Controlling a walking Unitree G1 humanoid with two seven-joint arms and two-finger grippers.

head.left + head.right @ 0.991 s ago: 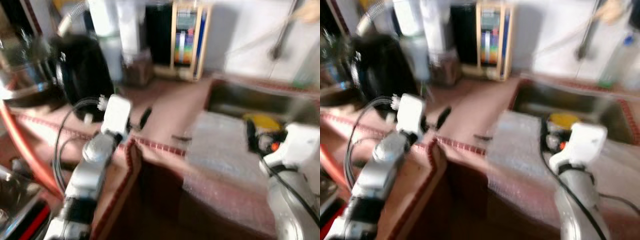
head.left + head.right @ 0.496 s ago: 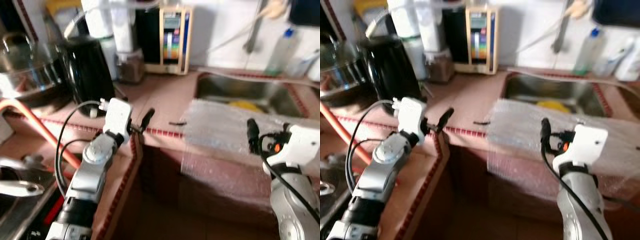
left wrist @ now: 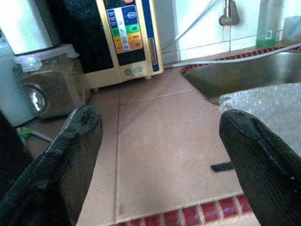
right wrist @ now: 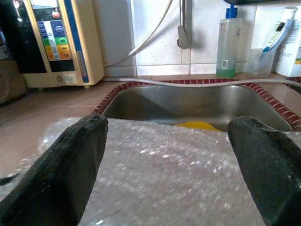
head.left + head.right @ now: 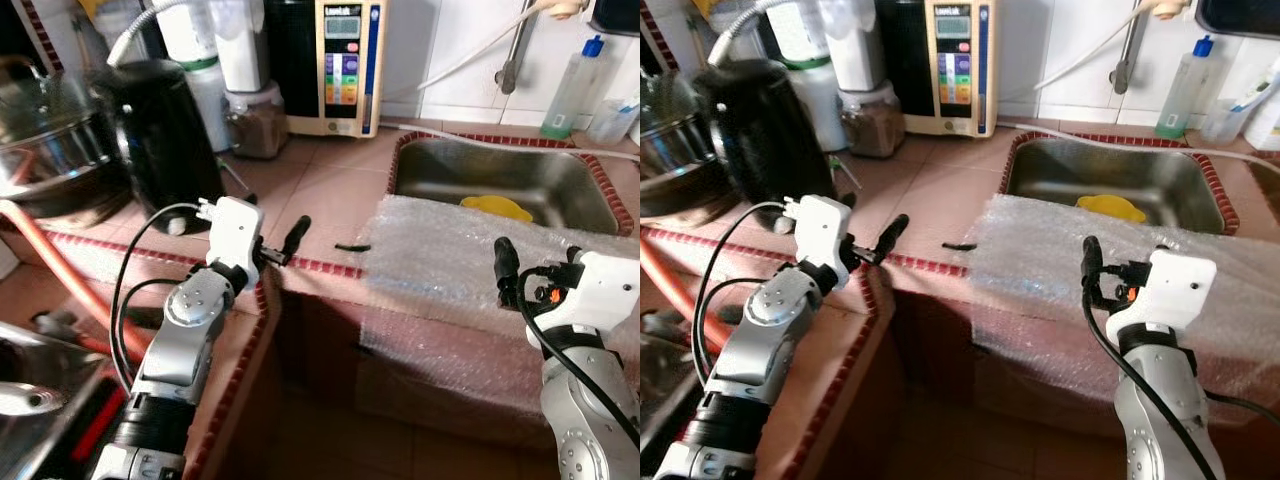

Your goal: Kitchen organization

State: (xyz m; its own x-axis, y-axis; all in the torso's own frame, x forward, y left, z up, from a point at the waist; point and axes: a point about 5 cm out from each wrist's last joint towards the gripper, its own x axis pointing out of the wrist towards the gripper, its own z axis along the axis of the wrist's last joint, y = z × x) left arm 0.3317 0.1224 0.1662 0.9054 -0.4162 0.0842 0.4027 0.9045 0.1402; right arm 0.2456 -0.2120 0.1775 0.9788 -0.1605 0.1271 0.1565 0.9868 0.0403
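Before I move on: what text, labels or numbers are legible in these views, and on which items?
None can be read with confidence.
Water ionizer: coloured buttons and a small display, print too small to read.
Its lower badge in the left wrist view: blurred.
Clear bottle with blue cap: small white label, unreadable.
Black kettle: no lettering visible.

1. My left arm [image 5: 185, 335] is raised and reaching forward – left gripper [image 3: 157, 155] wide open, holding nothing.
2. My right arm [image 5: 580, 400] is bent up at my right side, wrist level.
3. Right gripper [image 4: 169, 165] is spread wide too – both black fingers [image 4: 63, 174] apart, nothing between them.
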